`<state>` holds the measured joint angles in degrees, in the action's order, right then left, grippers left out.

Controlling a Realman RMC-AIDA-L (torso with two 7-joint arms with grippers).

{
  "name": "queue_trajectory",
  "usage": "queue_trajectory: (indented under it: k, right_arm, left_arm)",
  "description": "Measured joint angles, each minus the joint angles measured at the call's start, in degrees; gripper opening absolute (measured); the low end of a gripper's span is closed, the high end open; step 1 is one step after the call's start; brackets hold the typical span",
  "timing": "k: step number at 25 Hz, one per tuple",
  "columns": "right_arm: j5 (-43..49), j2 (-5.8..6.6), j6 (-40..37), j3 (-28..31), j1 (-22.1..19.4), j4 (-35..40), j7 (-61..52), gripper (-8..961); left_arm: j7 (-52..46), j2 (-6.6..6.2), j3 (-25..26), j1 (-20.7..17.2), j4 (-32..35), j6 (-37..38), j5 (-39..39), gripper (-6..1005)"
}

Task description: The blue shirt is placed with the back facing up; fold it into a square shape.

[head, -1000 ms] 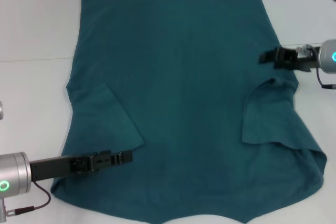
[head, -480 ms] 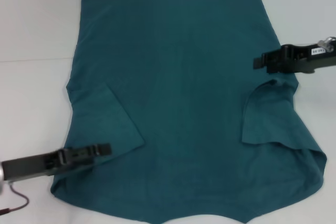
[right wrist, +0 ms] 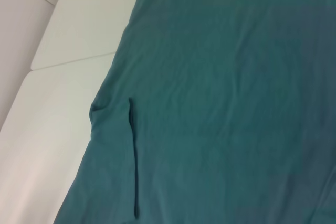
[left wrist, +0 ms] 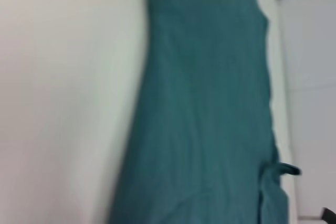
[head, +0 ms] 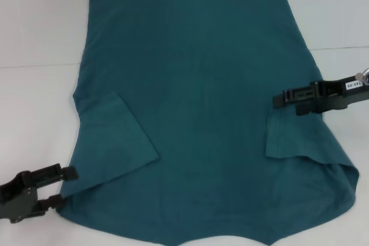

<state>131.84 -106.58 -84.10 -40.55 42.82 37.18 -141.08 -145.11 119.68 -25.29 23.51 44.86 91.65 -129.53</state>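
- While flat on the white bench (head: 40,21), blue shirt (head: 196,96): both sleeves folded inward.
- Left pincer (head: 68,186): seven o'clock corner, fingers parted, empty.
- Right pincer (head: 278,99): three o'clock, above folded sleeve; opening cannot tell.

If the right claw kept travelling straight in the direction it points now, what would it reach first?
The right claw points toward the robot's left, over the large dark teal-blue cotton shirt, just above its folded-in sleeve. Going straight on, it would cross only shirt fabric. Its height above the cloth is unclear, so it may brush it.
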Motion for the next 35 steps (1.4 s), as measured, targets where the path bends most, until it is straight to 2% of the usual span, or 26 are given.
queue_trajectory:
  k: [5,7,23,35]
  right_arm:
    - [0.0,-0.04,-0.9,0.0,-0.5,0.0,0.4,841]
    - [0.0,-0.04,-1.0,0.1,-0.7,0.0,0.5,924]
    - [-0.3,-0.17,-1.1,0.5,-1.4,0.0,1.3,922]
    - [-0.6,-0.2,-1.5,0.6,-1.5,0.0,1.3,921]
  left_arm:
    - [-1.6,0.03,1.2,-0.2,-0.2,-2.6,-2.4,903]
    - [-2.0,-0.01,1.3,-0.2,-0.3,-3.8,-3.3,902]
    - [-2.1,0.52,0.6,-0.1,-1.3,-7.7,-5.3,902]
    - [-1.1,1.36,-1.1,2.9,-4.6,-7.9,-5.1,904]
